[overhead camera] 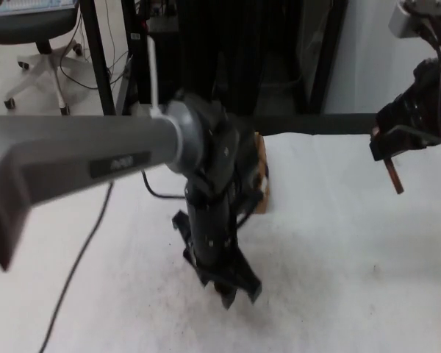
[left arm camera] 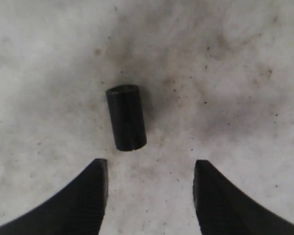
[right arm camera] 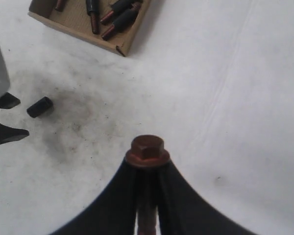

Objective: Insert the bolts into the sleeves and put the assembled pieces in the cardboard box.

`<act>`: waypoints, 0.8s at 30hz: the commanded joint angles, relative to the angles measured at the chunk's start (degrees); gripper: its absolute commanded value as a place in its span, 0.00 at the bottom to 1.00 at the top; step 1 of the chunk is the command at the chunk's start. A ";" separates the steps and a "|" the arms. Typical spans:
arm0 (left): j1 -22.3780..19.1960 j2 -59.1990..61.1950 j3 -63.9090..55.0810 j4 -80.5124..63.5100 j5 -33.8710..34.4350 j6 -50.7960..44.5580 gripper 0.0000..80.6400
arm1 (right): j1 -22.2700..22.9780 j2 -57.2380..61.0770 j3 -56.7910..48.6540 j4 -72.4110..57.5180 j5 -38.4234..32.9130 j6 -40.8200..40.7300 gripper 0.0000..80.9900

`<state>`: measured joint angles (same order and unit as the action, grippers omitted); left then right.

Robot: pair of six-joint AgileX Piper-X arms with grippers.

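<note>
A short black sleeve (left arm camera: 126,117) lies on its side on the smudged white bench, just ahead of my left gripper (left arm camera: 151,167). That gripper is open, its two dark fingertips apart and not touching the sleeve. In the high view the left gripper (overhead camera: 231,285) hangs low over the bench centre. My right gripper (right arm camera: 147,170) is shut on a copper-coloured bolt (right arm camera: 147,151), hex head showing above the fingers. It holds the bolt (overhead camera: 394,178) raised at the right. The right wrist view has the sleeve (right arm camera: 39,106) beside the left fingertips (right arm camera: 7,133).
The cardboard box (right arm camera: 78,33) sits beyond the sleeve and holds several assembled pieces (right arm camera: 121,18). In the high view its edge (overhead camera: 262,173) peeks out behind the left arm. A black cable (overhead camera: 81,257) trails across the bench's left side. Open bench lies between the arms.
</note>
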<state>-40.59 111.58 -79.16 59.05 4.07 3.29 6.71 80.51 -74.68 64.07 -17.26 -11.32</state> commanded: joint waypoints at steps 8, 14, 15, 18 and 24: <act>-1.69 3.43 -0.47 0.06 -4.07 0.19 0.61 | -0.27 -0.99 1.28 0.08 -2.20 -0.32 0.01; -1.69 3.41 -1.15 0.39 -7.80 0.19 0.61 | -0.27 -0.99 1.80 0.05 -2.91 -1.09 0.01; -1.69 3.41 -1.29 0.66 -8.17 0.19 0.61 | -0.27 -0.99 1.80 0.05 -2.91 -1.23 0.01; -1.69 3.41 -1.65 0.18 -8.21 0.19 0.61 | -0.27 -0.99 1.80 -0.20 -2.91 -1.32 0.01; -1.69 3.41 -2.85 -2.23 -7.79 0.65 0.61 | -0.27 -0.99 1.80 -0.81 -3.21 -1.54 0.01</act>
<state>-42.04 115.00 -80.92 58.41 -3.09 3.57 6.71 80.51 -72.69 63.88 -19.50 -12.42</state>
